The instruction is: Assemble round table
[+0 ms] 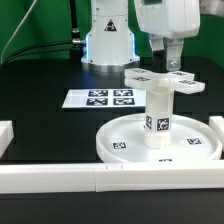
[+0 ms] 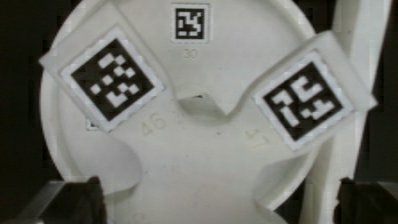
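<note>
The large round rimmed disc (image 1: pixel 115 135) lies at the front on the exterior view's right. The short thick post (image 1: pixel 160 115) stands upright in its middle. The cross-shaped piece (image 1: pixel 140 77) sits on top of the post. My gripper (image 1: pixel 170 68) hangs straight down over the middle of the cross piece. In the wrist view the cross piece (image 2: pixel 205 130) fills the picture with two tags, and the disc (image 2: pixel 240 25) shows beneath it. My gripper (image 2: pixel 217 205) has its dark fingers (image 2: pixel 71 200) wide apart on either side of the middle of the cross, with gaps showing.
The marker board (image 1: pixel 100 98) lies behind the disc, toward the exterior view's left. White border rails run along the front (image 1: pixel 60 178), the left (image 1: pixel 5 135) and the right (image 1: pixel 217 125). The arm's base (image 1: pixel 108 40) stands at the back.
</note>
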Controlling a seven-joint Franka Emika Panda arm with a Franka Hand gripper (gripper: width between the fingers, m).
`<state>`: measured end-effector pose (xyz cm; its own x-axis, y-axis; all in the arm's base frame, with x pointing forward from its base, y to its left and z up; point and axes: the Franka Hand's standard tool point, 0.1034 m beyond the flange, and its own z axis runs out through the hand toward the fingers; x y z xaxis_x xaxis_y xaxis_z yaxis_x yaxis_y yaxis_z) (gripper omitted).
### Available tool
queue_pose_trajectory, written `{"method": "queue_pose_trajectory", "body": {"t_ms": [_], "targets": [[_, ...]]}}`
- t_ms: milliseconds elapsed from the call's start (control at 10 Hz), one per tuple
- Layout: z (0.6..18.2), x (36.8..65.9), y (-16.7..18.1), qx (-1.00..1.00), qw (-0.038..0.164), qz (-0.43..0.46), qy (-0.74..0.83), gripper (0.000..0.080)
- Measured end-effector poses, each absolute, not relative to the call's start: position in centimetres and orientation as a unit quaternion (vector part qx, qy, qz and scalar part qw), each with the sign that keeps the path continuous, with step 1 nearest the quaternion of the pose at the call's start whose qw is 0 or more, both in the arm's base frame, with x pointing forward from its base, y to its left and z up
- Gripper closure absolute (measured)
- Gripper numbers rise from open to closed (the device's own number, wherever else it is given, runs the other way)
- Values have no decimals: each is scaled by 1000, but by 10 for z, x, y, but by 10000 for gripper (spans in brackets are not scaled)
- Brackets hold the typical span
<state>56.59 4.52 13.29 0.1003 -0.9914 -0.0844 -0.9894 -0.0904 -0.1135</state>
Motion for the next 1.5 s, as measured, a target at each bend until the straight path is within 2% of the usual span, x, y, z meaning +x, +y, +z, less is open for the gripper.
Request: {"method": "queue_pose_trajectory", "body": {"t_ms": [200, 500, 1100, 1400, 1500], "targets": [[132, 566, 45, -747, 70, -7, 661, 150], [139, 570, 49, -874, 50, 1, 483, 150], [140, 571, 49, -959, 49, -9, 280, 150], [146, 573, 46, -999, 17, -7, 36, 150], [146, 576, 46, -1000, 14, -7, -8, 150]]}}
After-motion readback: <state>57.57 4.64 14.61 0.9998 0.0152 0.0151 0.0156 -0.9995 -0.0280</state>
